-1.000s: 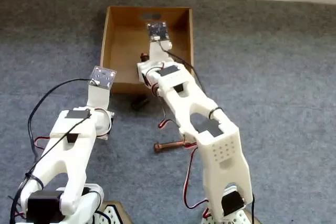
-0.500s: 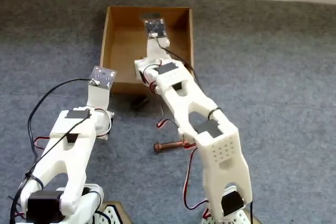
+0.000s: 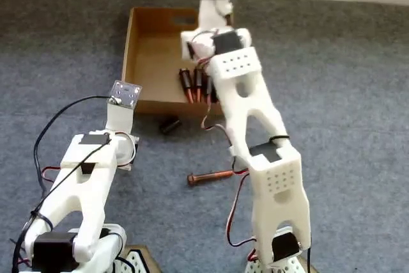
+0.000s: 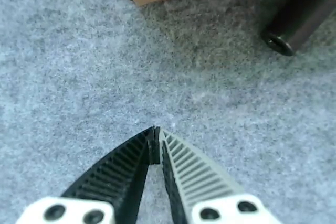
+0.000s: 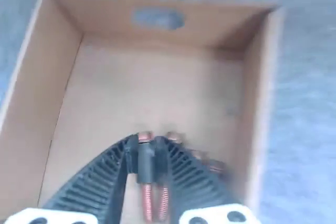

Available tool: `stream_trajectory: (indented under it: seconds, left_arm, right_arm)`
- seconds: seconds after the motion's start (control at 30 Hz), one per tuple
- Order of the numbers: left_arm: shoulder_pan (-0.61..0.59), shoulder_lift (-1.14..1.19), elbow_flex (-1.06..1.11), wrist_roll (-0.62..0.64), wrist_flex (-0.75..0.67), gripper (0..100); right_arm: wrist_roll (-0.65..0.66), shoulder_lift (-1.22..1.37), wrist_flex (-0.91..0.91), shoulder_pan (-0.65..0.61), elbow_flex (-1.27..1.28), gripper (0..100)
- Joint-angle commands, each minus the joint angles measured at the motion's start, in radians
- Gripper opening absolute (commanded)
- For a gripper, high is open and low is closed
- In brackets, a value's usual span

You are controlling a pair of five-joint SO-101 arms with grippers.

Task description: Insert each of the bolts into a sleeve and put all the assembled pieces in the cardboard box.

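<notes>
Four assembled pieces [image 3: 199, 85] lie side by side in the cardboard box [image 3: 144, 43], long axes 12-to-6, threaded ends toward 6 o'clock. The right tool [image 5: 149, 142] hangs above them, nearly closed. The left tool [image 4: 156, 135] is pressed together, low over the table [image 3: 332, 94]. A loose bolt [image 3: 211, 175] lies along 9-to-3, head toward 9.

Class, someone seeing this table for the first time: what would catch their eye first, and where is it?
The right arm stretches over the cardboard box, its nearly closed right gripper above assembled pieces lying at the box's near end. On the grey carpet in front of the box lie a loose copper bolt and a black sleeve, apart. The left gripper is shut above the carpet near that sleeve.
</notes>
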Motion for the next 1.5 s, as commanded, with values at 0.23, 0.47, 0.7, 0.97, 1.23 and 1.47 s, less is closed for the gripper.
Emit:
stream_trajectory:
  seconds: [0.23,0.47,0.7,0.97,1.23,1.47]
  left_arm:
    - [-0.001,-0.002,-0.004,-0.005,-0.018,3]
    - [-0.001,-0.002,-0.004,-0.005,-0.018,3]
    - [-0.001,-0.002,-0.002,-0.005,-0.018,3]
    - [-0.001,-0.002,-0.002,-0.005,-0.018,3]
    - [-0.001,-0.002,-0.002,-0.005,-0.018,3]
    - [-0.001,-0.002,-0.002,-0.005,-0.018,3]
  right_arm:
    - [-0.002,-0.027,0.377,0.041,-0.481,3.4]
    - [-0.006,-0.028,0.552,-0.010,-0.661,3.4]
    - [-0.008,-0.030,0.553,-0.065,-0.662,3.3]
    - [-0.009,-0.038,0.555,-0.094,-0.651,3.0]
    - [-0.009,-0.039,0.555,-0.097,-0.630,3.0]
    - [-0.091,-0.041,0.555,-0.101,-0.639,3.0]
